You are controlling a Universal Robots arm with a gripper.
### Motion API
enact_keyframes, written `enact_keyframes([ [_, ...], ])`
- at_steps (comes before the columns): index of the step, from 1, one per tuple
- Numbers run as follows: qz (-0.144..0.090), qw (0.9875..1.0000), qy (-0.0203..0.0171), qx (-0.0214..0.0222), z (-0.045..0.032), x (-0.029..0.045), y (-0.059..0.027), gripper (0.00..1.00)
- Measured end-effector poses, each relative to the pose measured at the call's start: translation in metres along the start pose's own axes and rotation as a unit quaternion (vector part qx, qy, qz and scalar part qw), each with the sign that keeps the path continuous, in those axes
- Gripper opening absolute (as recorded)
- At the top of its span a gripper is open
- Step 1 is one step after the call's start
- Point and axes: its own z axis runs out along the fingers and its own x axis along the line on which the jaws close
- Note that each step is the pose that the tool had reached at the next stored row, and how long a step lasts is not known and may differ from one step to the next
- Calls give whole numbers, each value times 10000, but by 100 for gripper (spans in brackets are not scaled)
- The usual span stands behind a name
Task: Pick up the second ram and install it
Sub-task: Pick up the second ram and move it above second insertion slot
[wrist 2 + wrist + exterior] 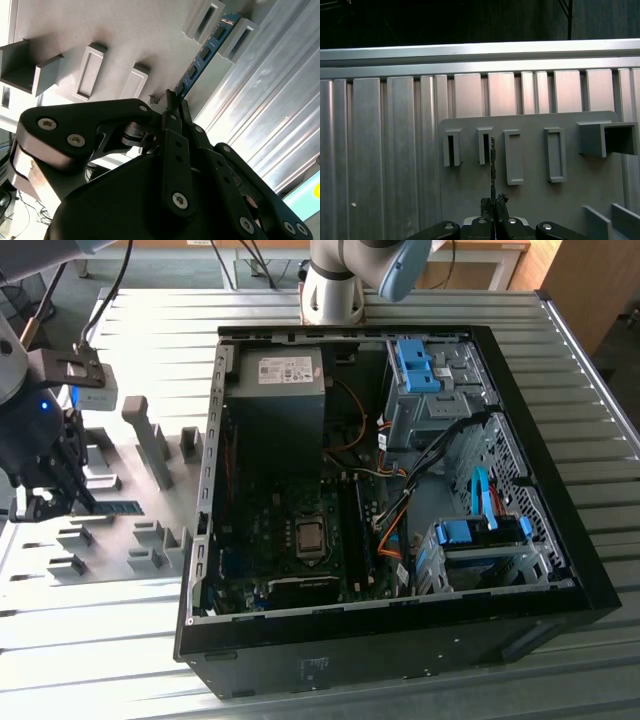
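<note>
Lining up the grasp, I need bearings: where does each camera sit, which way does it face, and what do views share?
Exterior view: off the arm, looking down into the computer case; shows the arm's base and, at the exterior view's left, the gripper.
Second wrist view: at the wrist, slanting along the gripper linkage toward the second ram.
First wrist view: at the wrist, straight along the gripper; second ram edge-on.
Shared: both wrist views show the grey holder.

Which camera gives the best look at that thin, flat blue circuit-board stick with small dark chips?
The second wrist view: the blue circuit-board stick shows its flat face and chip row, one end in the gripper. The first wrist view shows it edge-on, a thin line. The exterior view shows a small strip at its left.
</note>
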Motion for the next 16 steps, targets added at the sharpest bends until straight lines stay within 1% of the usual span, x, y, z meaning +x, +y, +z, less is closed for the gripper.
enact_keyframes([
  [9, 19, 10000, 0, 0, -37, -1, 1, 14],
  [16, 38, 10000, -1, 1, -40, -1, 1, 14],
])
